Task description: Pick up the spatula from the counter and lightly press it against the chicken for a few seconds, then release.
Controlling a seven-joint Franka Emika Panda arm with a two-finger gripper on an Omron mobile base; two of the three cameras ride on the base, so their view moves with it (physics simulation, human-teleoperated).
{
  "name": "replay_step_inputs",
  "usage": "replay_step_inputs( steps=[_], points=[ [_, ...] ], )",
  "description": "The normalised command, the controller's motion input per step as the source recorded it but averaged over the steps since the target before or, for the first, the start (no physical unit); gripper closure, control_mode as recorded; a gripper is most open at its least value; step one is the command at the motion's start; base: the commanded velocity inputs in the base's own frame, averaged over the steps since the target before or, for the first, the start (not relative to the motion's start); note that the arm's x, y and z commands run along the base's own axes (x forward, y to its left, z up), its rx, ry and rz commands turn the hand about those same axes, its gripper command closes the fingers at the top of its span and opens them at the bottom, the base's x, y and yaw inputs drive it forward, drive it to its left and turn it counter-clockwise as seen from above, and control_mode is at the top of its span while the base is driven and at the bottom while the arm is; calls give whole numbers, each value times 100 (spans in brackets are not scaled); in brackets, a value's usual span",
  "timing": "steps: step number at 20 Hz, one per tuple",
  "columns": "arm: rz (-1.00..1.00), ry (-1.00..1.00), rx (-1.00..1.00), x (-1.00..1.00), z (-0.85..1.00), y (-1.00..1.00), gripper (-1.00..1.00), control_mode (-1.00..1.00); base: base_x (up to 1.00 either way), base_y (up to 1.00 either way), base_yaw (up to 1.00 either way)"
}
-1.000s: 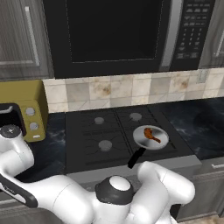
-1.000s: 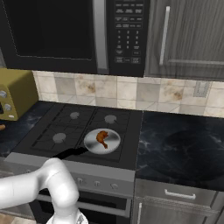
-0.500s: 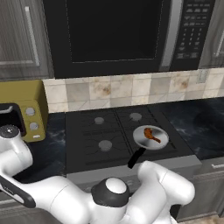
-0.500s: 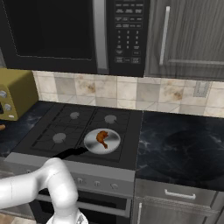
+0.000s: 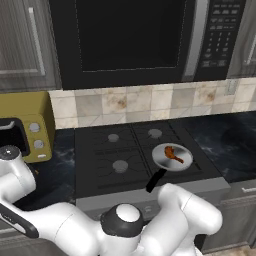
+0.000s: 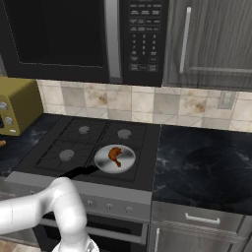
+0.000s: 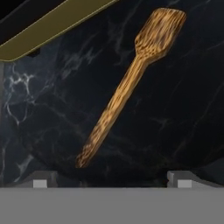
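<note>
– Down on the black marble counter [image 7: 183,113], where's the wooden spatula [image 7: 131,83] sitting exactly?
– Lying flat, right by the edge of the yellow toaster oven [image 5: 40,115], not touching it. Blade end points to the top right of the hand view, handle end to the bottom left.
– And the gripper [image 7: 110,180]?
– Fingers [image 7: 39,180] spread wide, nothing between them, hovering over the handle end, no contact. Chicken [image 5: 173,153] is a drumstick in the frying pan [image 5: 159,161] on the stove's [image 5: 110,150] front right burner, well apart from the spatula.
</note>
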Motion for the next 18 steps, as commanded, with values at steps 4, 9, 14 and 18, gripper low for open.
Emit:
replay_step_inputs(
  steps=[4, 9, 14, 18],
  points=[
    [-4, 4, 0, 12, -11, 6, -100, -100, 0, 0, 0],
    [-4, 4, 0, 13, -12, 9, -100, -100, 0, 0, 0],
    [-4, 4, -1, 12, -14, 13, -100, -100, 0, 0, 0],
    [-4, 3, -1, 10, -13, 12, -100, -100, 0, 0, 0]
  ],
)
